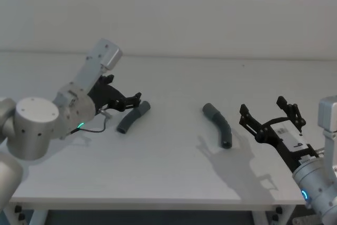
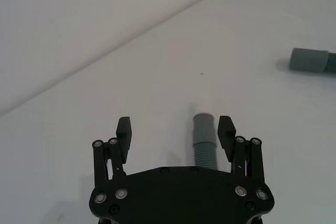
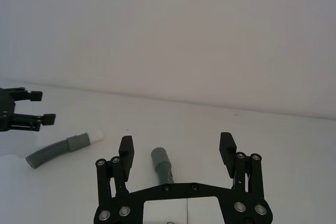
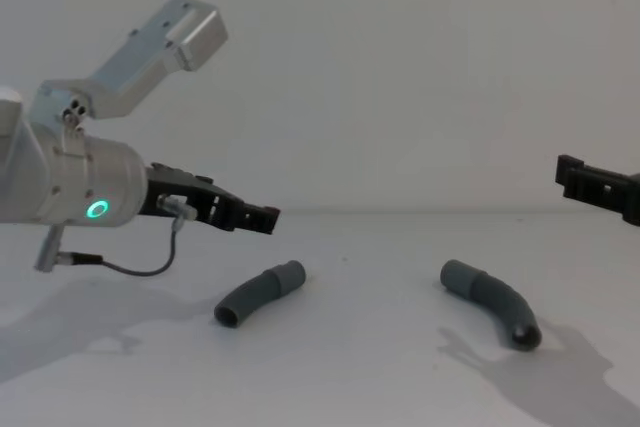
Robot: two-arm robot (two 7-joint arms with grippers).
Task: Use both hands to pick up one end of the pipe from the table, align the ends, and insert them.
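Left of centre in the head view, the left end effector (image 1: 134, 101) hangs over the desk (image 1: 174, 177) with its jaws spread wide. Its tips are just beside the lighter cuff (image 1: 144, 108) of the shorter pipe piece (image 1: 129, 121). The chest view shows the left end effector (image 4: 262, 217) raised clear of that piece (image 4: 255, 295), which lies flat on the desk. In the left wrist view the cuff (image 2: 203, 125) sits in the gap between the fingers, nearer one of them. Right of centre lies the longer pipe piece (image 1: 220, 125), well apart from the first, its cuffed end (image 1: 209, 110) pointing to the upper left. At the lower right, the right end effector (image 1: 262, 106) hovers wide open, near that piece but not touching it.
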